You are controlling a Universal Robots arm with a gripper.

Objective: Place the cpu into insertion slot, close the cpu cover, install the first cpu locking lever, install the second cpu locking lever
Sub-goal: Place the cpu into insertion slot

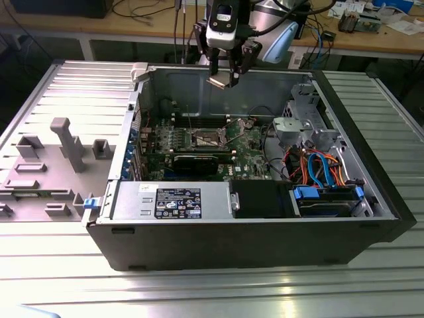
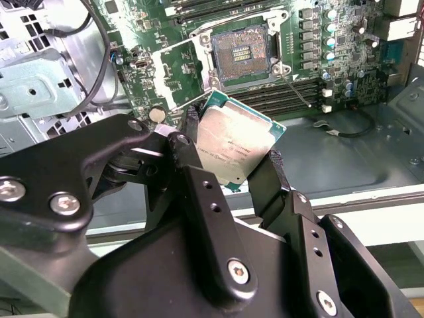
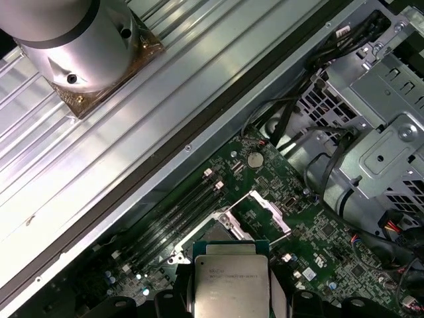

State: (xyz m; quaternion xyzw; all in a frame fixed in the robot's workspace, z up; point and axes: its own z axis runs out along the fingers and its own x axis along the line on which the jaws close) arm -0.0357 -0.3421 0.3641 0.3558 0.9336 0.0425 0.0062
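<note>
My gripper [image 1: 224, 78] hangs above the back of the open computer case, shut on the cpu [image 1: 220, 81]. In both wrist views the cpu [image 2: 235, 142] [image 3: 230, 285] is a square chip with a silver-grey top, pinched at its edges between the black fingers [image 2: 192, 165]. The insertion slot [image 1: 207, 138] [image 2: 240, 54] lies bare on the green motherboard, below and apart from the chip, its dark centre showing. The cpu cover [image 3: 270, 213] stands tilted up beside the slot, seen in the exterior view as a raised silver frame [image 1: 233, 124].
The case walls [image 1: 218, 86] ring the board. A drive cage [image 1: 311, 132] and blue and orange cables [image 1: 318, 165] fill the exterior view's right. A black expansion card [image 1: 199, 162] and the power supply [image 1: 172, 199] lie in front. Grey fixtures [image 1: 66, 142] stand outside, on the left.
</note>
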